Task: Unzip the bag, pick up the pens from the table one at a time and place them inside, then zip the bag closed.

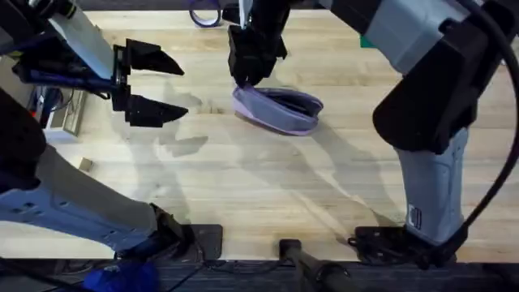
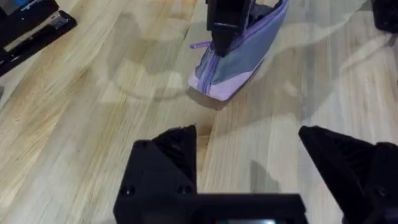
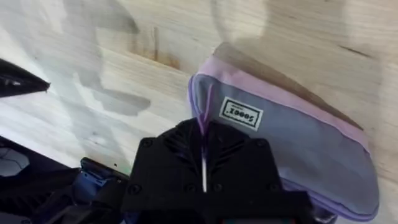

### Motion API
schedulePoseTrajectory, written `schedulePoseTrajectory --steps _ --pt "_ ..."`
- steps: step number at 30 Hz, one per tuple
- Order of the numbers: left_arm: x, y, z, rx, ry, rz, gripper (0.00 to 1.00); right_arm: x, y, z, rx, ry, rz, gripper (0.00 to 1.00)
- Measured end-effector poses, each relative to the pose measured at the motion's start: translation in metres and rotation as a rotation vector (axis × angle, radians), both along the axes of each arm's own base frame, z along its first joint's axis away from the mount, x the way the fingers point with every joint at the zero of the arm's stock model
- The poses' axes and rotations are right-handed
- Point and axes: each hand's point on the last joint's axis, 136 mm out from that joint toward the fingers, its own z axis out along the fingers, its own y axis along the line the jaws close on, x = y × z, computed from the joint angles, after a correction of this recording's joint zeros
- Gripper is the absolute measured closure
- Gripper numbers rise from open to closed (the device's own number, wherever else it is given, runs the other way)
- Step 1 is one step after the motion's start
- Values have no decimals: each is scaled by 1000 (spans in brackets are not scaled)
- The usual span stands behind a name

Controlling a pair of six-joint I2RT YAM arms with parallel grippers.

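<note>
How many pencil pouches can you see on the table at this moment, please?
1. The lavender bag lies on the table toward its far middle, with the right gripper at its left end; the left gripper hovers open, apart from it.

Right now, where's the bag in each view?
Overhead: bag upper middle of the table, right gripper at its left end.
Left wrist: bag top centre, beyond the open left gripper.
Right wrist: bag centre to right, just past the shut fingers.
Shared landmark: right gripper at the bag's zipper end.
</note>
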Motion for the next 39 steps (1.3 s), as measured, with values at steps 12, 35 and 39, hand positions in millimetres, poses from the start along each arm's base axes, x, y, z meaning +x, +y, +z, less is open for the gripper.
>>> schedulePoseTrajectory --steps 12,35,39 --pt "11 -12 -6 39 -68 -55 6 0 0 0 0 0 1 970" --pt "47 -71 -39 60 3 -121 7 -1 1 0 0 -1 4 970" --pt "51 -78 -49 32 28 -125 7 -1 1 0 0 -1 4 970"
